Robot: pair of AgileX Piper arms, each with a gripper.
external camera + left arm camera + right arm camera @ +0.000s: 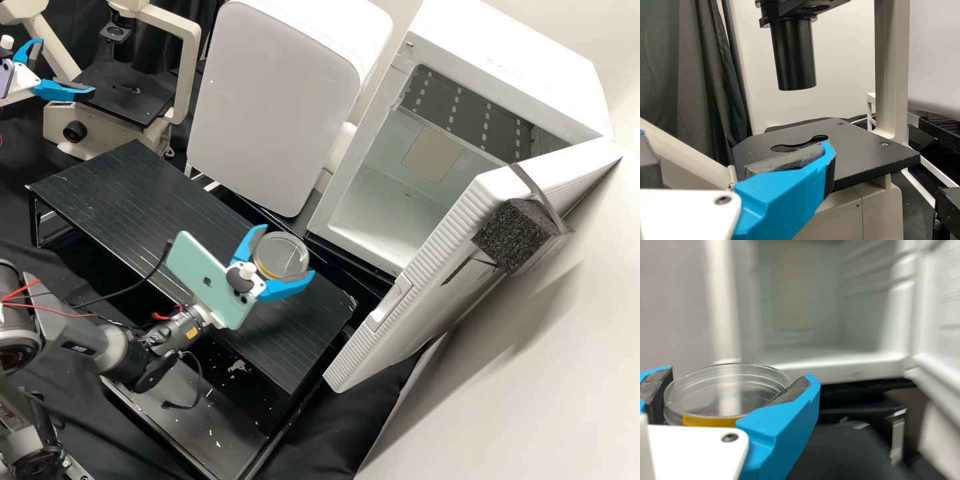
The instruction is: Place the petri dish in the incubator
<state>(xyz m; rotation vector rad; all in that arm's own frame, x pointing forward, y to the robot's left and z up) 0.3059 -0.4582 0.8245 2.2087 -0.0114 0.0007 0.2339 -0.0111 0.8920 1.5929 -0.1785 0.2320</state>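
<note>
1. Right now, I have the petri dish (283,257) gripped in my right tool (289,250), its two blue fingers (782,425) on opposite sides with their dark pads against the clear wall.
2. The dish lies roughly flat between the pads, above the table (127,200), towards its right part; a yellow band (710,421) runs along its lower side.
3. It is outside the incubator (487,47), the white box at the far right of the scene. In my right wrist view the lit chamber opens up beyond the dish.
4. The incubator door (427,280) stands open, swung out to the near right of the chamber. A black foam block (510,237) sits against its outer face, with a strap beside it.
5. Inside the incubator I see a beige rectangle (432,155) on the back wall and a dark panel (460,110) with pale marks along the top.
6. My left tool (67,67) is at the far left, fingers spread apart with nothing between them, near the microscope (188,73). In my left wrist view, one of its fingers reaches in front of the black stage (865,155).
7. Between microscope and incubator stands a white cabinet (273,107) with a smooth, closed front.
</note>
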